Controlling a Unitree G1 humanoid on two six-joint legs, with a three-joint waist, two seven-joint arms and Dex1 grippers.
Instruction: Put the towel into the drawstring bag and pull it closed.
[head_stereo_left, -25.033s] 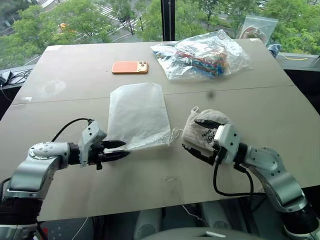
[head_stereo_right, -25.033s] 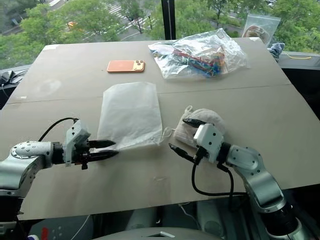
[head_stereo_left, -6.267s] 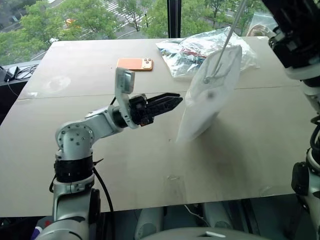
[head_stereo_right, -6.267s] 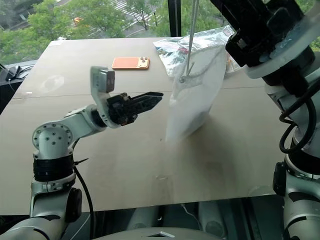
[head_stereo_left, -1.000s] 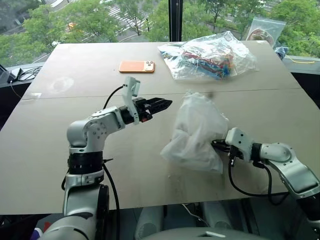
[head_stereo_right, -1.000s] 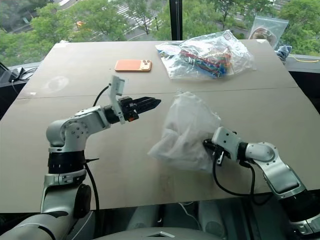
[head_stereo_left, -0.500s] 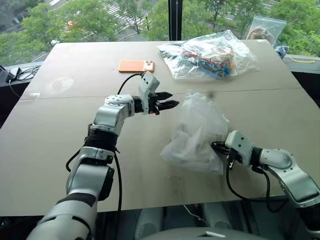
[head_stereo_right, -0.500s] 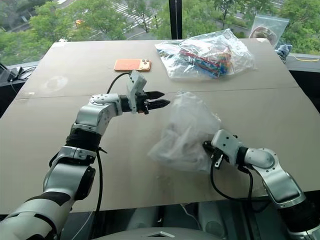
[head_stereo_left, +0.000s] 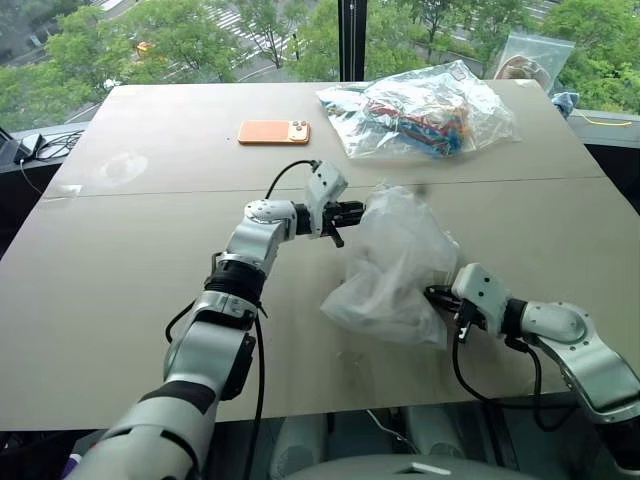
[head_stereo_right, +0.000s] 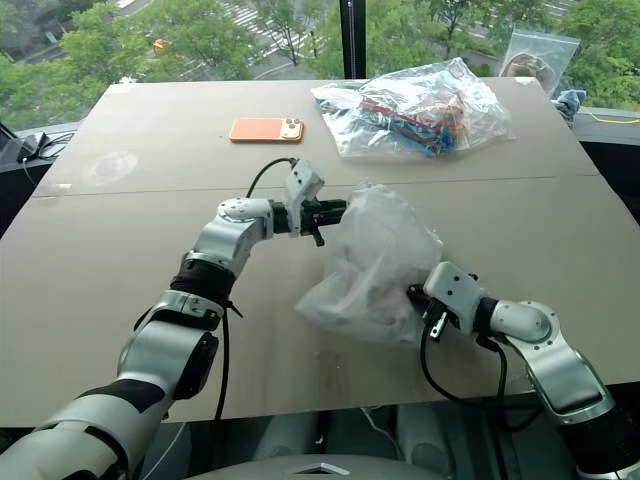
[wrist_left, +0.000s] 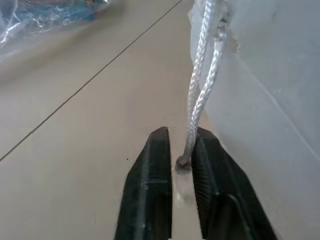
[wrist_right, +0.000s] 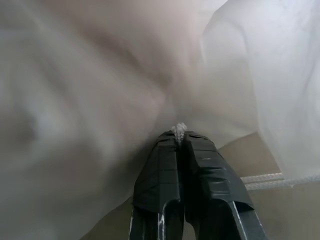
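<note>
Slumping mid-table, the drawstring bag bulges, seemingly around the towel. Its cord hangs between the left gripper's closing fingers; the right gripper nips another cord end against the fabric. Beyond lie an orange phone and clear plastic bag, with trees past the table.

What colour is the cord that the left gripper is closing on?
White: the cord is a twisted white string, clearest in the left wrist view.
</note>
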